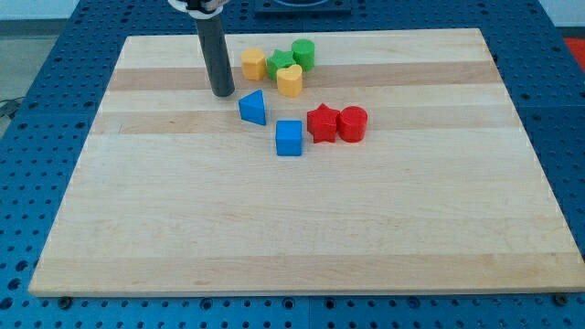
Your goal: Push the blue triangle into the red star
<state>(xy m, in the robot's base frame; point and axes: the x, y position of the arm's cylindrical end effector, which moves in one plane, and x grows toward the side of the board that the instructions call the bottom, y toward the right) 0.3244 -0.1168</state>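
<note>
The blue triangle lies on the wooden board, above and left of the blue cube. The red star sits to the right of the cube, touching the red cylinder. My tip rests on the board just up and to the left of the blue triangle, with a small gap between them. The blue cube sits between the triangle and the star, slightly lower than both.
A cluster at the view's top holds a yellow hexagon, a green star, a green cylinder and a yellow block. The board's top edge lies just beyond them.
</note>
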